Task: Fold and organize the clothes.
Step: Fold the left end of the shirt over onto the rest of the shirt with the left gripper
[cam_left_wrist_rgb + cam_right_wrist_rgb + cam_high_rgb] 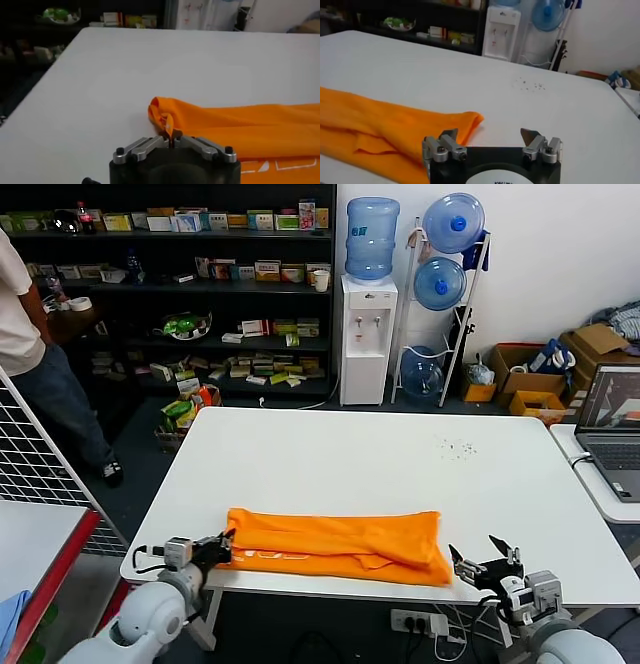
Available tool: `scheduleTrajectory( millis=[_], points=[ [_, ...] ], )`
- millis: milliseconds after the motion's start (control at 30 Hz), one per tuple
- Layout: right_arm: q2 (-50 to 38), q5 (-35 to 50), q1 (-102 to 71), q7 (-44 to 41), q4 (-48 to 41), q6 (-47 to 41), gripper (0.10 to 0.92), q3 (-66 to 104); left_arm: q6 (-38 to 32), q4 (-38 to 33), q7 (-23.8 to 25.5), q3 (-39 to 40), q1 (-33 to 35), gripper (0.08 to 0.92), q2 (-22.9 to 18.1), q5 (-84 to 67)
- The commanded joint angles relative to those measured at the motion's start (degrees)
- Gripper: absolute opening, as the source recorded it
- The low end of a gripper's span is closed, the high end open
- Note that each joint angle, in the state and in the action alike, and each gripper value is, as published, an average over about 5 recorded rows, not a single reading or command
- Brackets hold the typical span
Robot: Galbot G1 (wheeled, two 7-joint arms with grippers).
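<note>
Orange shirt (335, 546), a folded band along the table's (400, 464) near edge, looks light, limp, bunch-prone; left gripper (171, 138) pinches its left end, right gripper (490, 140) gapes beside the right end, the likely second hold.

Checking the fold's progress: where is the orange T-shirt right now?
In the head view the orange T-shirt lies in a long band along the white table's near edge, its left end pinched by the left gripper, the open right gripper just off its right end.
</note>
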Motion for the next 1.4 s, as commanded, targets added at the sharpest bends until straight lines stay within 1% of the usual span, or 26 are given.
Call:
scheduleTrajectory(
  millis=[33,167,233,367,467,600,733,867,1033,1200,1400],
  points=[
    [0.48,-1.80,0.59,0.69,-0.35,1.10,0.823,-0.44,0.07,3.78,0.03,-10.15,0.76,0.105,12.77,-0.53],
    [1.03,-3.83,0.87,0.77,-1.23,2.32,0.823,-0.58,-0.50,4.06,-0.37,-11.93,0.27,0.105,15.07,-0.77],
    [1.35,-3.64,0.89,0.85,-1.55,2.63,0.823,-0.59,-0.57,3.02,-0.67,-12.34,0.16,0.105,15.68,-0.88],
    [1.85,-3.09,0.75,0.96,-2.26,2.91,0.823,-0.26,-0.16,-3.21,-1.68,-11.07,1.49,0.105,15.84,-1.61],
    [2.14,-3.14,0.44,0.94,-2.89,3.27,0.823,0.39,1.02,-9.80,-3.32,-9.22,3.17,0.105,14.67,-4.22],
    [2.39,-3.65,-0.06,0.84,-3.64,3.01,0.823,1.37,2.71,-17.78,-5.91,-5.09,3.92,0.105,11.72,-9.06],
    [2.59,-3.89,-0.77,0.85,-3.69,2.20,0.823,2.50,4.07,-22.15,-7.55,-1.20,2.74,0.105,8.58,-12.86],
    [2.91,-3.67,-1.15,0.74,-4.39,1.57,0.823,3.32,4.89,-21.32,-7.93,2.76,0.20,0.105,4.39,-13.70],
    [3.65,-3.11,-0.53,0.57,-5.63,0.37,0.823,3.21,5.22,-16.48,-9.21,8.45,-4.83,0.105,-3.49,-13.32],
    [4.36,-3.38,0.80,0.55,-6.89,-0.01,0.823,2.50,5.41,-12.03,-10.86,12.24,-9.53,0.105,-10.85,-12.56],
    [4.61,-3.52,2.34,0.43,-8.53,-0.03,0.823,1.81,5.30,-7.85,-11.73,14.91,-12.15,0.105,-16.53,-11.05]
  ],
)
